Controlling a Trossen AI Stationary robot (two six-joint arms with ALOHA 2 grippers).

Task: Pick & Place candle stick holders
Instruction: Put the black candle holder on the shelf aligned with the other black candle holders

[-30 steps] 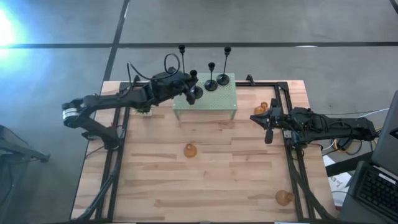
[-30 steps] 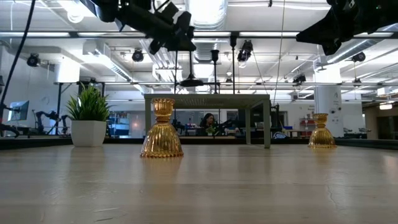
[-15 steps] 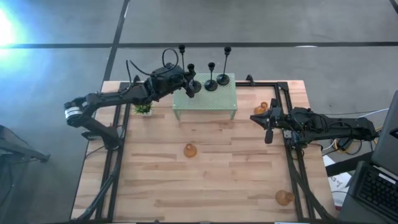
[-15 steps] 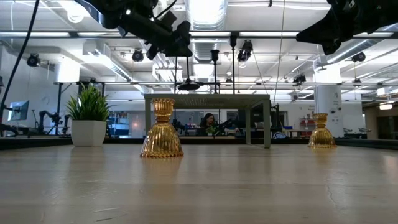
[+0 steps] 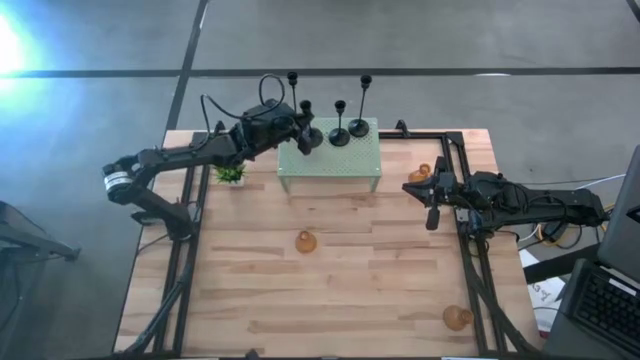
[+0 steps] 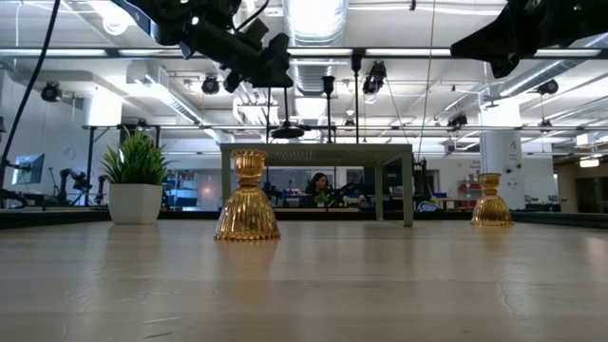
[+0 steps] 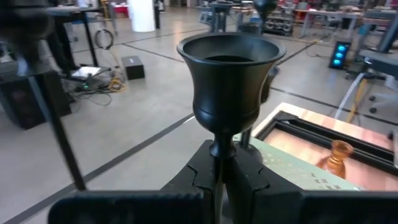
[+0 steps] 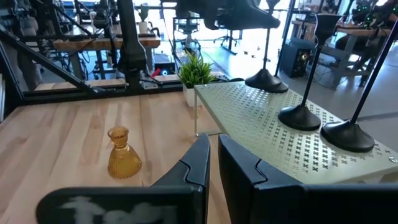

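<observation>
My left gripper (image 5: 299, 135) is shut on a black candle stick holder (image 5: 311, 136) over the left end of the pale green perforated stand (image 5: 335, 160); its cup (image 7: 227, 74) fills the left wrist view. Two more black holders (image 5: 340, 135) (image 5: 358, 127) rest on their round bases on the stand, and a tall one's top (image 5: 292, 77) shows beside my left arm. Amber glass holders stand on the table at the middle (image 5: 306, 241), the near right (image 5: 458, 318) and the right (image 5: 420, 175). My right gripper (image 5: 432, 208) is shut and empty beyond the stand's right end. My left gripper pinches the holder's thin stem just beneath the cup (image 7: 217, 163) between its two fingers. The fingers come roughly level from the table's left, across the stem. The holder stays upright with its round base (image 6: 288, 133) at the stand's top; whether it touches, I cannot tell.
A small green potted plant (image 5: 231, 174) stands left of the stand. Black rails (image 5: 465, 230) run along the table's left and right sides. A laptop (image 5: 605, 300) lies off the right edge. A person sits far behind the table (image 6: 316, 182).
My left gripper has carried the black holder a little toward the table's far edge and slightly down toward the stand's top, still shut on its stem and keeping it upright.
</observation>
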